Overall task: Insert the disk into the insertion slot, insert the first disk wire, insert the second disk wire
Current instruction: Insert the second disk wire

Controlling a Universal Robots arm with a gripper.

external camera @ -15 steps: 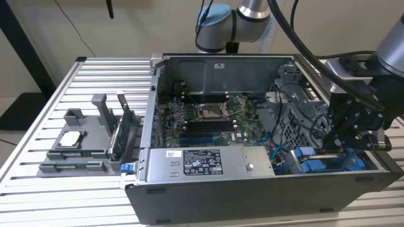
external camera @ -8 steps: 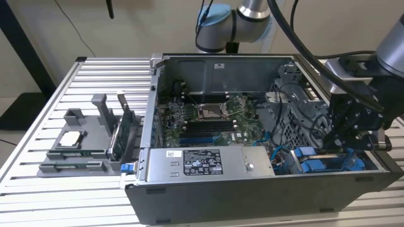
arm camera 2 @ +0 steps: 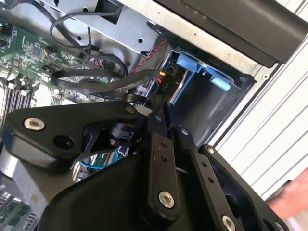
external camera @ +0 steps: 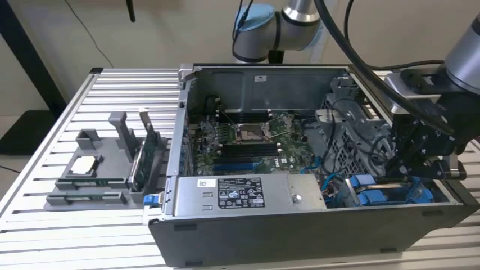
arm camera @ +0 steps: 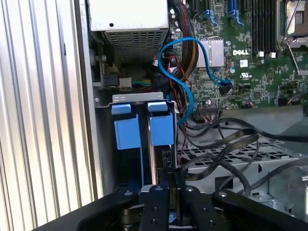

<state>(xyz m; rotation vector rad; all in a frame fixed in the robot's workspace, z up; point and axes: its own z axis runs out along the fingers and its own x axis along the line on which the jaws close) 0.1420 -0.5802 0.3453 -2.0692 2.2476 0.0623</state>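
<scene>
Working a disk wire at the seated drive

Reading the exterior view from its left: a grey fixture (external camera: 94,174) with spare parts on the slatted surface (external camera: 112,84), then the open computer case (external camera: 315,225) with the power-supply box (external camera: 251,194), then the arm at the exterior view's right, its claw (external camera: 408,169) lowered into the case corner.

- The disk (external camera: 375,197), blue carrier showing, sits already inside the insertion slot (arm camera: 108,144), directly under the claw. Its long axis runs away from the claw, deeper into the cage.
- Claw fingers (arm camera: 161,192) look drawn together on a black connector (arm camera 2: 161,86) at the disk's end; clamped on it, by my judgement.
- First wrist view shows both blue carrier tabs and a loose blue cable (arm camera: 178,62); second wrist view shows the connector's black wire trailing toward the motherboard (arm camera 2: 29,53).
</scene>
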